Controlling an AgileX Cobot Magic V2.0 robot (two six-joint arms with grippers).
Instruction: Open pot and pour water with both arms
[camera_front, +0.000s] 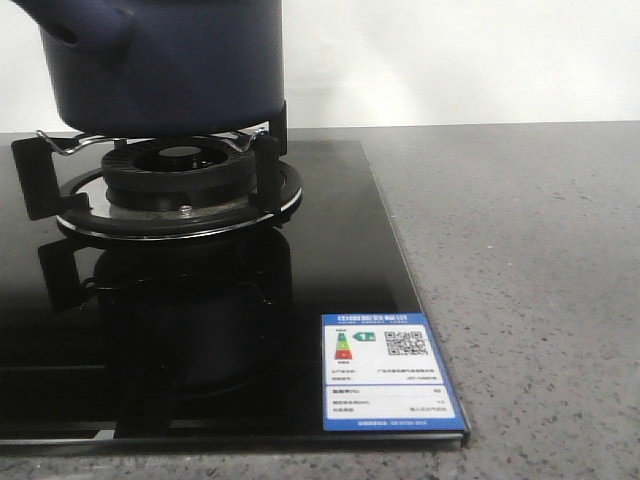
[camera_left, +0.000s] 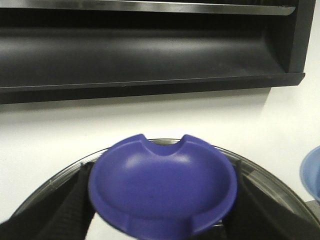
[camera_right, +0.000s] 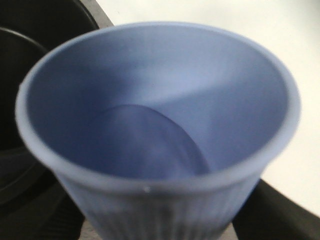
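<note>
The dark navy pot (camera_front: 165, 65) stands on the burner at the far left, its stubby tube handle (camera_front: 65, 30) pointing left; its top is cut off in the front view. Neither gripper shows there. In the left wrist view my left gripper (camera_left: 162, 220) is shut on the purple-blue knob (camera_left: 162, 185) of a glass lid (camera_left: 280, 185), held up facing the wall. My right gripper (camera_right: 160, 220) is shut on a light blue ribbed cup (camera_right: 160, 100), tilted beside the pot's dark rim (camera_right: 25, 100). I cannot tell whether the cup holds water.
A black glass hob (camera_front: 340, 260) carries the burner ring and pan support (camera_front: 180, 195) and an energy label sticker (camera_front: 390, 372) at its front right corner. Grey speckled counter (camera_front: 520, 260) lies to the right. A black range hood (camera_left: 150, 50) hangs on the white wall.
</note>
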